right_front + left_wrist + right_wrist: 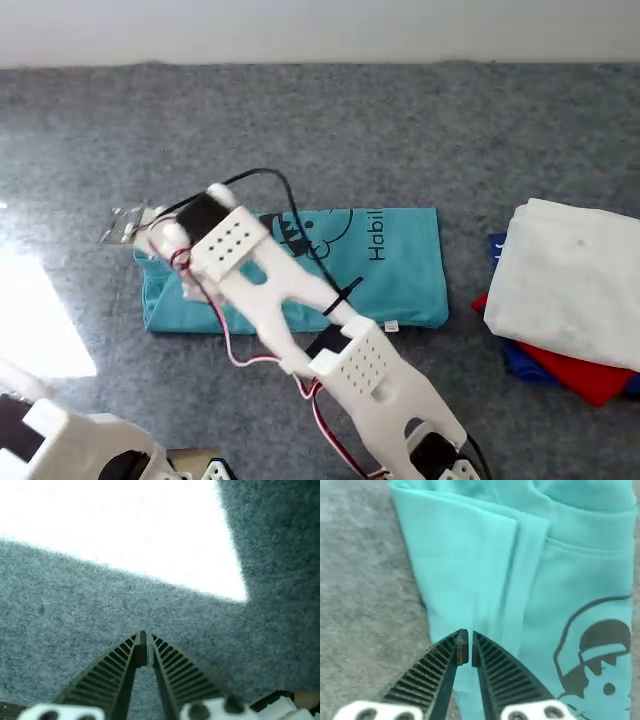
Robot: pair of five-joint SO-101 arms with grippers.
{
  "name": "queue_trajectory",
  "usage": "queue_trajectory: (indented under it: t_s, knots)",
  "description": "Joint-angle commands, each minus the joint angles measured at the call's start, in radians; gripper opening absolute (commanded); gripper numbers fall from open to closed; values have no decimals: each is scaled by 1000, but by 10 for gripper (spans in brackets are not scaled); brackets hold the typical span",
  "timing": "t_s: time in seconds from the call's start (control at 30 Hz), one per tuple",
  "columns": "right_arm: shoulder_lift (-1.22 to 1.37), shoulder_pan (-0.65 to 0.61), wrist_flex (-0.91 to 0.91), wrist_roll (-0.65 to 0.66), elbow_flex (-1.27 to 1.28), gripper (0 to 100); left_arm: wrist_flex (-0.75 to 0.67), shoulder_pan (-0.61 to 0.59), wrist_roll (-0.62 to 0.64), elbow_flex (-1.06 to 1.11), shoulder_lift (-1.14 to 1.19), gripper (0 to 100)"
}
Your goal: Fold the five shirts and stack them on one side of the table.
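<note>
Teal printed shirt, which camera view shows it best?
The high view: the folded teal printed shirt lies nearly whole, an arm crossing it. The right wrist view gives a close-up of its folded end beneath the right hand. The left wrist view faces grey felt.

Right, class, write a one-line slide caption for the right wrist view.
Right gripper, fingers shut, over the folded sleeve edge of the teal shirt on the grey table.
</note>
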Motion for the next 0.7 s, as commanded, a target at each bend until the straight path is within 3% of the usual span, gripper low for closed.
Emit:
queue_trajectory:
  t_s: [0.0,0.47,0.67]
  knots:
    - [-64,-38,41,-11,-11,9,-8,9,5,-4,-29,14]
    - [104,94,-28,-3,72,9,-8,9,5,-4,-29,14]
    - [111,84,7,-8,-38,9,-8,9,5,-4,-29,14]
